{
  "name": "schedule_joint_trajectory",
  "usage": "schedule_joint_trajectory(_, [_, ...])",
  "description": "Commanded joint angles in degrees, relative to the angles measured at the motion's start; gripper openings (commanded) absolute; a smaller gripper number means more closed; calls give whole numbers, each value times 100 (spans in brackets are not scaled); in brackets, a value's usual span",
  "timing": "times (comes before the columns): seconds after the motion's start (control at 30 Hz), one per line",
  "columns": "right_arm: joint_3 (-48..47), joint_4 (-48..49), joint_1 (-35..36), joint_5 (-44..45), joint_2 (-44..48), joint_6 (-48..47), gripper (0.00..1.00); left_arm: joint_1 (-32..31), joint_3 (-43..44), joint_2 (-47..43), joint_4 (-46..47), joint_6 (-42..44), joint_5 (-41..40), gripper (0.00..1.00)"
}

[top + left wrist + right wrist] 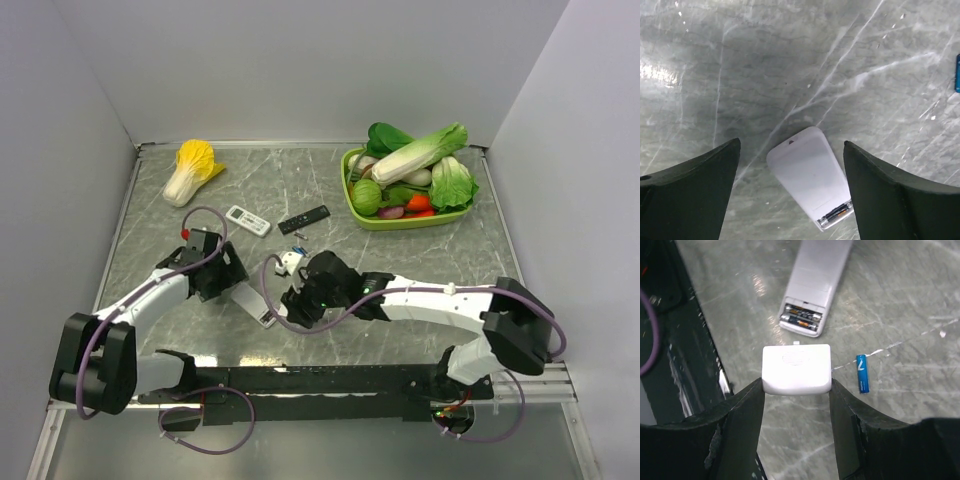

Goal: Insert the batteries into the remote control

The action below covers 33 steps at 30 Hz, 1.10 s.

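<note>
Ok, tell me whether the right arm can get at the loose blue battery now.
Probably not yet: the right gripper is shut on the battery cover, though the battery lies uncovered close beside it.

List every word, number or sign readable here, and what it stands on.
No text reads clearly.
blue battery: white print, too blurred to read.
white cover: faint embossed mark, unreadable.
remote control back: small triangle-like mark, no words.
small white remote, black remote: button labels too small.
</note>
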<state>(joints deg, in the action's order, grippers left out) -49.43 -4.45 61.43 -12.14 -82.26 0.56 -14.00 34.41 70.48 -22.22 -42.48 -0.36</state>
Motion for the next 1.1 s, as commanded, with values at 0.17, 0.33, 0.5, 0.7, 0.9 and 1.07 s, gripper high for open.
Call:
schedule_joint_trajectory(0.17, [-330,664,211,1187,-809,1315,0,46,110,528,710,-15,396,81])
schedule_joint_trajectory(0.33, [-374,822,308,1390,-1116,1605,0,46,-162,520,806,-164,730,78])
schedule_joint_trajectory(0.5, [-357,1016,308,1390,-1222,1553,0,46,-321,441,815,-234,941,73])
schedule_joint_trajectory(0.7, [-401,1104,405,1241,-1293,1202,0,46,-453,344,780,-226,1099,71])
schedule_joint_trajectory(0.9, [-550,885,502,1380,-1460,1280,0,46,-593,221,824,-278,1222,68])
schedule_joint_trajectory(1.07, [-419,858,537,1478,-1425,1482,0,46,-682,107,842,-314,1275,67])
